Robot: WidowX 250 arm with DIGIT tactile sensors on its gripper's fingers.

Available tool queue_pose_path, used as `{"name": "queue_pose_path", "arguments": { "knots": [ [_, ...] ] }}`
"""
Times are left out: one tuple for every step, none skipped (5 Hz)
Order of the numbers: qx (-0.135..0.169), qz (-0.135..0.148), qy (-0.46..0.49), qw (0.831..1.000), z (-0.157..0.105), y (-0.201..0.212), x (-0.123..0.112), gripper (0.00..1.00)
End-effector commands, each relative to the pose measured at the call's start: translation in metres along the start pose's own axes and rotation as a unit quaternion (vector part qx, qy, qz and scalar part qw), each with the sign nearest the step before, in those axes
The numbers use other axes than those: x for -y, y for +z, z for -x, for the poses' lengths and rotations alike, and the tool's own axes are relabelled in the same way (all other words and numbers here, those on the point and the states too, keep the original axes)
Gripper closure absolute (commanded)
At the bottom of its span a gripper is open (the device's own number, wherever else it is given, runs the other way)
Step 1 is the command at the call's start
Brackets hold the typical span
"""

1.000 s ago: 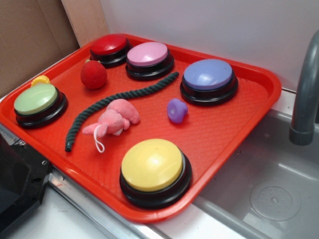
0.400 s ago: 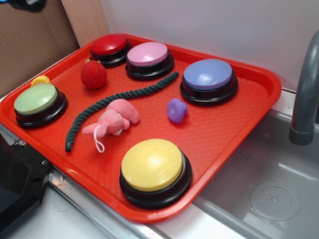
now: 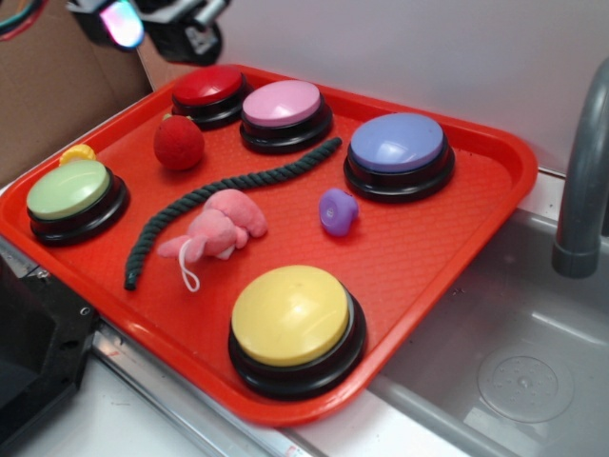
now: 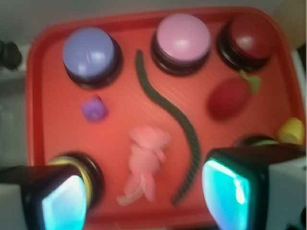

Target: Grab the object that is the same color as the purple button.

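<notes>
High above the tray's far-left corner, the gripper hung with jaws spread wide and nothing between them. The purple object lay on the tray floor just in front of the purple button, with the pink plush toy and the dark rope to its left. A descent drifting off line would likely close on the plush or press the button instead. A second earlier, no gripper was in the exterior view; every tray item stayed put.

White wall, steel sink
</notes>
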State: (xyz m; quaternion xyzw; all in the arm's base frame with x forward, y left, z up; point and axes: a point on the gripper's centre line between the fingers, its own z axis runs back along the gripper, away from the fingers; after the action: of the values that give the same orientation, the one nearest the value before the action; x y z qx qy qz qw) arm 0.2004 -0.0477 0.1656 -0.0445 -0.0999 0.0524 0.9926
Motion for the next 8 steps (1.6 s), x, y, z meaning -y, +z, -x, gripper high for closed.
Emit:
{"name": "queue_pose_path", "arguments": {
  "knots": [
    [0.031, 0.003, -0.015, 0.999, -0.039, -0.057, 0.037, 0.00],
    [0.009, -0.007, -0.035, 0.999, -0.041, -0.082, 0.051, 0.00],
    [-0.009, -0.007, -0.056, 0.998, -0.040, -0.102, 0.063, 0.00],
    [-0.025, -0.014, -0.068, 0.997, -0.039, -0.117, 0.069, 0.00],
    [-0.042, -0.022, -0.063, 0.997, -0.035, -0.130, 0.064, 0.00],
    [-0.048, -0.032, -0.057, 0.997, -0.031, -0.133, 0.061, 0.00],
    [-0.058, -0.038, -0.046, 0.997, -0.033, -0.140, 0.056, 0.00],
    [-0.061, -0.034, -0.037, 0.997, -0.033, -0.141, 0.054, 1.00]
  ]
}}
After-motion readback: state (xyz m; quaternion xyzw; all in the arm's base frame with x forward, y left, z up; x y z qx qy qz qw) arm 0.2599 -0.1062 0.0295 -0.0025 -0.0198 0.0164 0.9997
